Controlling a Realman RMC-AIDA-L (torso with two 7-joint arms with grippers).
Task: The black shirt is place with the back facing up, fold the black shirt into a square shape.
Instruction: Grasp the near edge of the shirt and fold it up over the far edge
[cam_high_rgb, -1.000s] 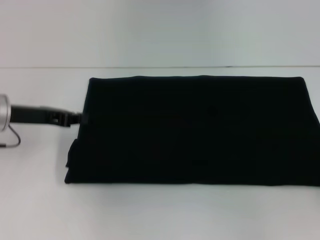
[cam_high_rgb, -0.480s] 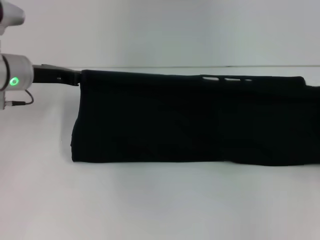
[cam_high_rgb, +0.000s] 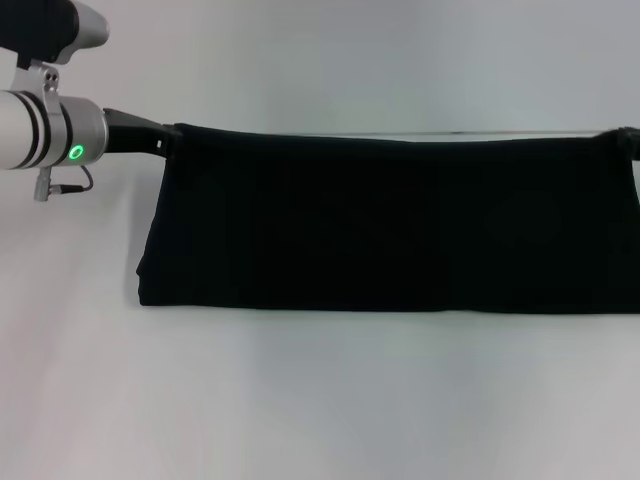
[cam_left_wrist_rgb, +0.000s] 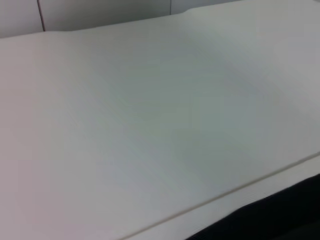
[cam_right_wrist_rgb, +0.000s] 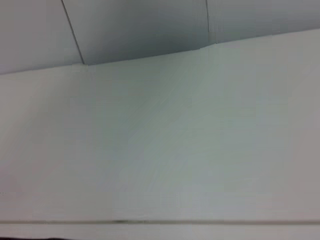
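Basically black shirt (cam_high_rgb: 390, 225) hangs lifted off white table (cam_high_rgb: 320, 400), top edge stretched 9-to-3 o'clock. Left gripper (cam_high_rgb: 165, 140) clamped on its 9 o'clock corner; right gripper (cam_high_rgb: 628, 135) at 3 o'clock corner, fingers can't tell.

Plain black shirt (cam_high_rgb: 390, 225) on white table (cam_high_rgb: 320, 400).

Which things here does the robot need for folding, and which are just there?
For the job:
- the black shirt, its top edge lifted and its bottom edge on the table
- the left gripper, at the shirt's top left corner
- the right gripper, barely in view at the top right corner

Just there:
- the white table
- the wall behind
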